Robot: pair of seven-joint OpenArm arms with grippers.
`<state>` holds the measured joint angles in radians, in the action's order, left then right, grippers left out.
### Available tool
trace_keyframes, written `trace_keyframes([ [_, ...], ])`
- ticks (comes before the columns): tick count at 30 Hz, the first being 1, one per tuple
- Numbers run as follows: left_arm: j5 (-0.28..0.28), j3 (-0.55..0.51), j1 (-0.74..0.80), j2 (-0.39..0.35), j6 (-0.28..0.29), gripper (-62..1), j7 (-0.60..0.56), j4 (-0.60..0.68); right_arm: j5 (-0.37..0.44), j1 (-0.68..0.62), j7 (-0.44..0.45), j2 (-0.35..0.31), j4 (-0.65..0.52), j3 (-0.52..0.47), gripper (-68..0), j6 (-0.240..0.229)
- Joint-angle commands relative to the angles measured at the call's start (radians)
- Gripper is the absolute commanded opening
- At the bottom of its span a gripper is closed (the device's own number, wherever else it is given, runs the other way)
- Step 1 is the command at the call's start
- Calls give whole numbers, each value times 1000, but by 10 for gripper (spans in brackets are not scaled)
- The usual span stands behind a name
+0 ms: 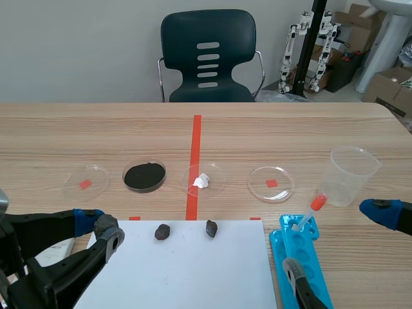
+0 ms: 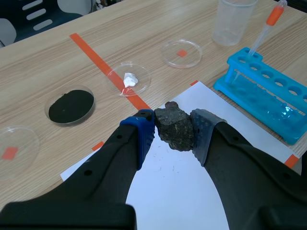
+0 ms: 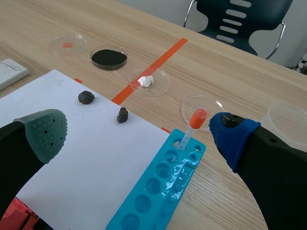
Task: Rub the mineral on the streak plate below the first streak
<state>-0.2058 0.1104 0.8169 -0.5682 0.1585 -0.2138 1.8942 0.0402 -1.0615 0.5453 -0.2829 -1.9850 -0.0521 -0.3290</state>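
My left gripper (image 2: 173,130) is shut on a dark, rough mineral (image 2: 175,128), held high above the near left part of the white sheet of paper. In the scene view that gripper (image 1: 98,230) sits at the sheet's (image 1: 193,270) left edge with the grey mineral (image 1: 105,224) between its pads. Only faint specks show on the white surface; I cannot make out a clear streak. Two more dark minerals (image 1: 162,232) (image 1: 211,228) lie along the sheet's far edge. My right gripper (image 3: 139,132) is open, with nothing in it, over the sheet's right side and the blue rack.
A blue tube rack (image 1: 302,257) with an orange-capped dropper (image 1: 310,211) stands right of the sheet. Beyond the sheet is a row of petri dishes: one with black powder (image 1: 144,175), one with a white lump (image 1: 203,181), two with only red marks under them. A plastic cup (image 1: 351,175) stands at the right.
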Motion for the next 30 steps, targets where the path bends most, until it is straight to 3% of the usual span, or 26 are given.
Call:
trace_keyframes([
  [1, -6, -1, -3, 2, 2, -524, -14, 23, 8, 0, 14, -5, -11, -6, -52, 3],
  [18, -6, -1, -3, 2, 2, -524, -13, 23, 8, 0, 14, -5, -11, -6, -52, 3],
  [26, -6, -1, -3, 3, -14, -524, 79, 23, 8, 0, 14, -5, -11, -6, -52, 3],
  [30, -9, -1, -3, 3, -26, -524, 183, 23, 8, 0, 14, -5, -11, -6, -52, 3],
])
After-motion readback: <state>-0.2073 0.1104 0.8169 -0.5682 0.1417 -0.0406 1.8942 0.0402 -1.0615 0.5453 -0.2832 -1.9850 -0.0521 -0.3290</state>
